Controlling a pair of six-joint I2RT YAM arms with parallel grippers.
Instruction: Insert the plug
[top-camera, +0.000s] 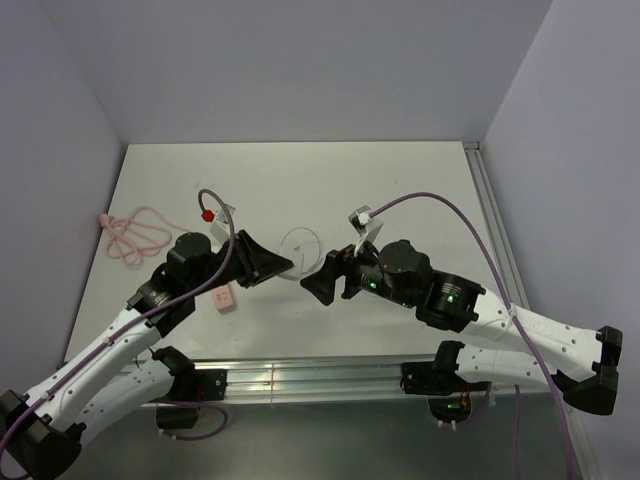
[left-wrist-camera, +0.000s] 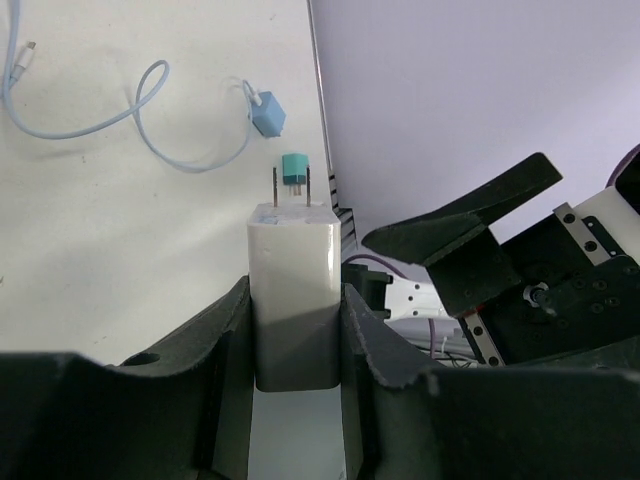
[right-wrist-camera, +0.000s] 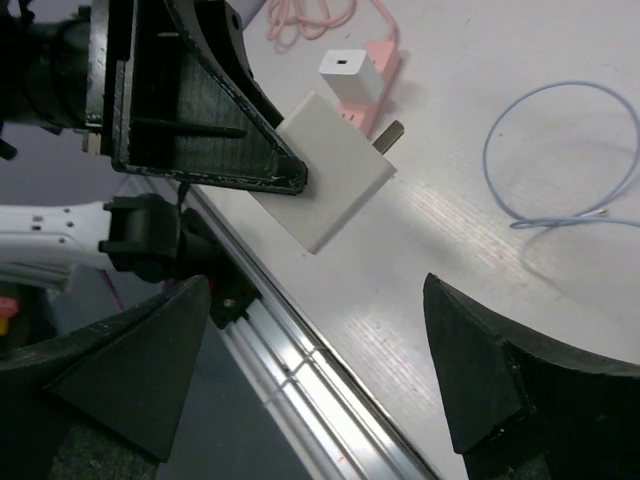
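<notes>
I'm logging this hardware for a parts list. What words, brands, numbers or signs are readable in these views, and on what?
No text can be read in any view.
On the white charger block in the left gripper: blank faces, no print.
On the pink socket strip: no marking seen.
On the plug ending the thin wire: too small to tell.

Your two arms match - white shells between black joints. The left arm and right arm each carry a thick purple cable. The left gripper and right gripper are matte black with wedge-shaped fingers. Green lights glow on the right arm - and dark screws dot its white wrist plate.
</notes>
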